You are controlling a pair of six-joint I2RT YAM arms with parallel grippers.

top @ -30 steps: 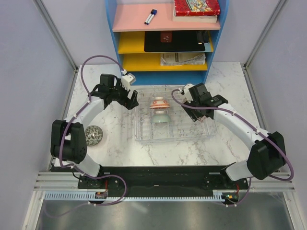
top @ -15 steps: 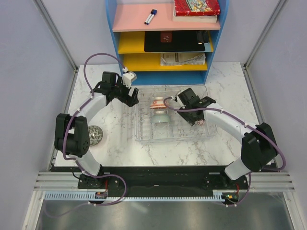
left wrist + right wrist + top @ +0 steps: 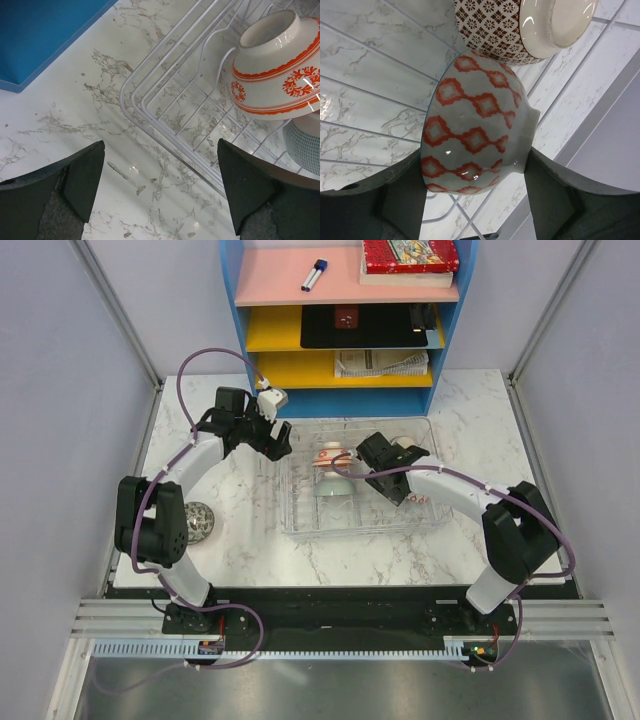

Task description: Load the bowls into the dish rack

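Note:
In the right wrist view my right gripper [image 3: 472, 160] is shut on a pale bowl with red diamonds [image 3: 470, 135], held on its side low over the dish rack [image 3: 365, 65]. A brown lattice-patterned bowl [image 3: 520, 25] lies just beyond it. From the top view the right gripper [image 3: 412, 495] is inside the clear dish rack [image 3: 300, 525], right of an orange-and-white bowl [image 3: 330, 457] stacked against a grey-green bowl [image 3: 336, 486]. My left gripper [image 3: 278, 445] hangs open and empty over the marble by the rack's far left corner [image 3: 165, 130], near the orange-and-white bowl [image 3: 275, 65].
A speckled bowl [image 3: 197, 521] sits on the marble table beside the left arm's base. The blue shelf unit [image 3: 345, 315] with a pen, books and papers stands behind the rack. Grey walls close in both sides.
My right arm has turned and moved lower in the rack with the diamond bowl. The left gripper has edged slightly toward the back, still open.

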